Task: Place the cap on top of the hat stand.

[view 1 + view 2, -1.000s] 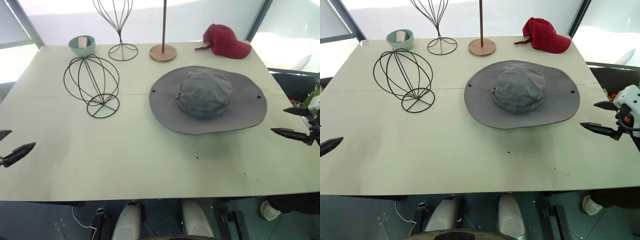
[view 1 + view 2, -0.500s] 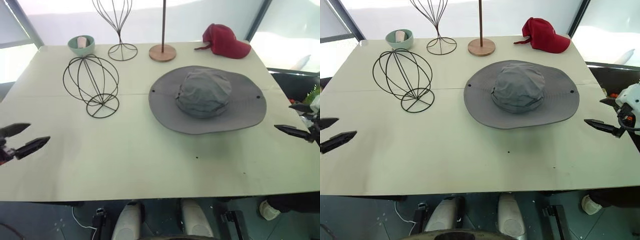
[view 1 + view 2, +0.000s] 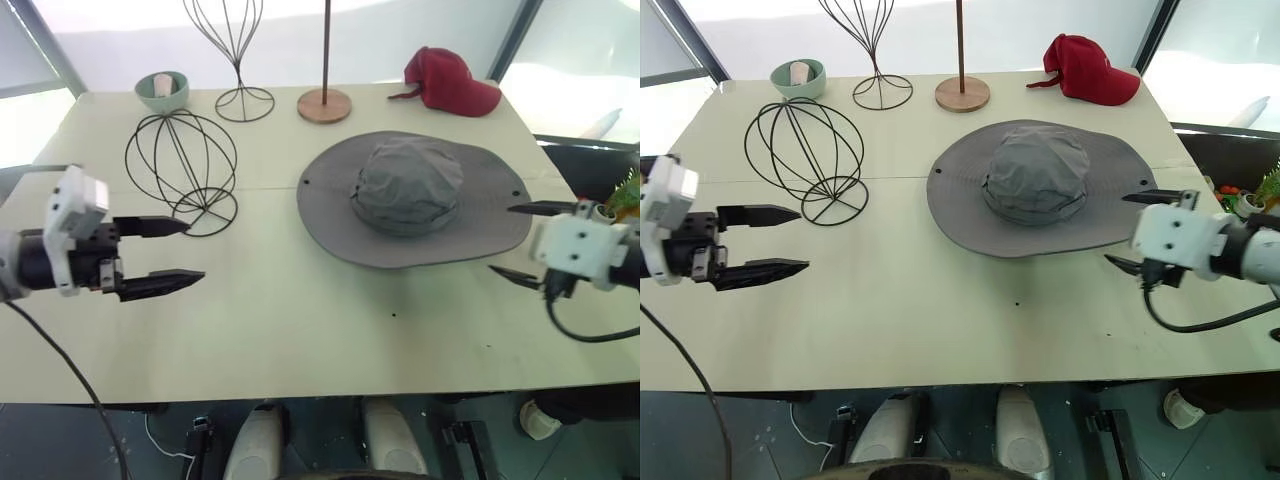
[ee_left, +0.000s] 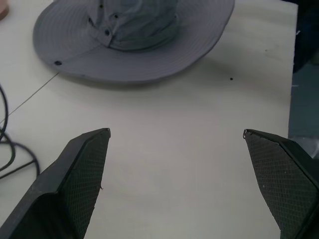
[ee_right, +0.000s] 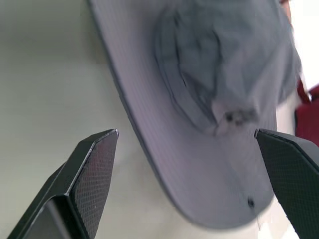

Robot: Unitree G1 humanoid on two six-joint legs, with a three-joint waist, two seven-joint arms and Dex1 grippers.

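The cap (image 3: 410, 190), a grey sun hat with a wide brim, lies flat on the table right of centre. The hat stand (image 3: 182, 165), a short black wire globe on a round wire foot, stands upright at the left. My left gripper (image 3: 195, 250) hovers open just in front of the stand's foot and points right toward the cap (image 4: 134, 35). My right gripper (image 3: 500, 240) is open beside the brim's right front edge, with nothing between its fingers. In the right wrist view the cap (image 5: 209, 99) lies just ahead of the right gripper (image 5: 187, 132).
Along the table's far edge stand a green bowl (image 3: 163, 90), a taller tulip-shaped wire stand (image 3: 235, 50) and a thin pole on a wooden base (image 3: 325, 105). A red baseball cap (image 3: 450, 85) lies at the far right. The table's front edge (image 3: 300, 395) is near.
Both grippers have come inward over the table. The left moved right to just in front of the stand's foot. The right moved left and rolled, up to the cap's brim.
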